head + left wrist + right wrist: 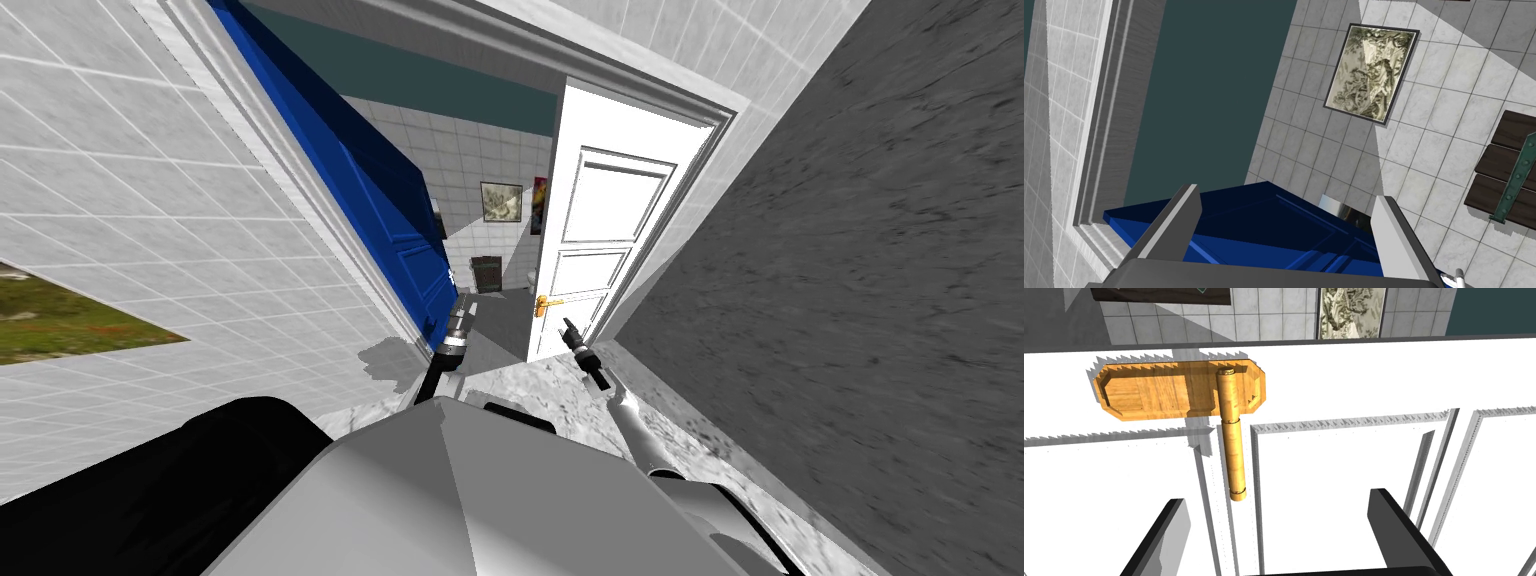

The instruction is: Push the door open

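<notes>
White door, the right leaf of the doorway, stands partly swung into the tiled room beyond, hinged on my right. The blue door, the left leaf, is swung further in along its own side, and the gap between the 2 leaves shows a framed picture on the far wall. I judge the opening well along, with the white leaf the one to widen.

The right end effector faces the white panel squarely, near the free edge. That placement makes sense, since pushing far from the hinges gives the most leverage. Its 2 fingers are spread wide and hold nothing (a push needs no grasp). The golden lever handle hangs just beyond the fingertips, closer to one finger than the other; I cannot tell whether the blades touch the panel.

The left end effector is likewise spread and empty, with the blue leaf's edge close in front, between its fingers.
</notes>
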